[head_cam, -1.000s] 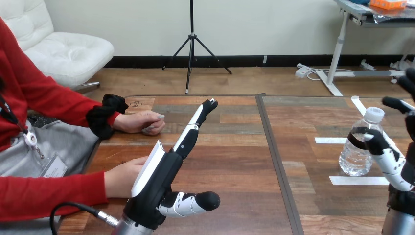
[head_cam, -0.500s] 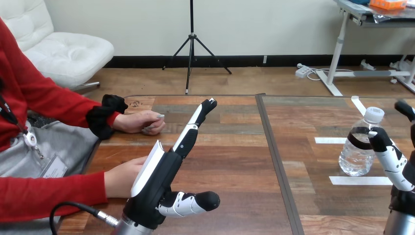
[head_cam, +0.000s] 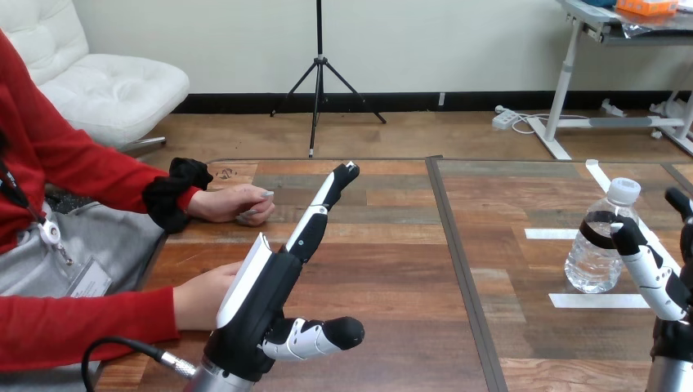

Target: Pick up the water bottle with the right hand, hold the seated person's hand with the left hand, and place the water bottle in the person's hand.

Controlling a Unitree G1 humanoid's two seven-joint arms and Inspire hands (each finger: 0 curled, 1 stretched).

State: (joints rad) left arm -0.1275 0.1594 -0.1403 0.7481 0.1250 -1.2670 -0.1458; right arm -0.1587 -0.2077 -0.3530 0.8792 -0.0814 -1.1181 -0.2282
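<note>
A clear water bottle [head_cam: 601, 253] with a white cap and a dark label stands upright on the wooden table [head_cam: 392, 269] at the right. My right hand [head_cam: 658, 282] is just to its right, open, with the thumb in front of the bottle and the fingers out by the view's edge. My left hand [head_cam: 266, 298] is raised at the lower left, open, with its fingers straight and pointing away and its thumb out to the right. The person's nearer hand [head_cam: 200, 298] lies just left of it, partly hidden behind the palm. Whether the two touch I cannot tell.
The person's farther hand [head_cam: 233, 204] rests loosely curled on the table at the left. White tape strips [head_cam: 596, 300] mark the tabletop around the bottle. A dark seam [head_cam: 458, 261] runs down the table's middle.
My right hand's fingers have dropped lower and drawn toward the right edge beside the bottle. The left hand, the bottle and the person's hands have hardly moved.
</note>
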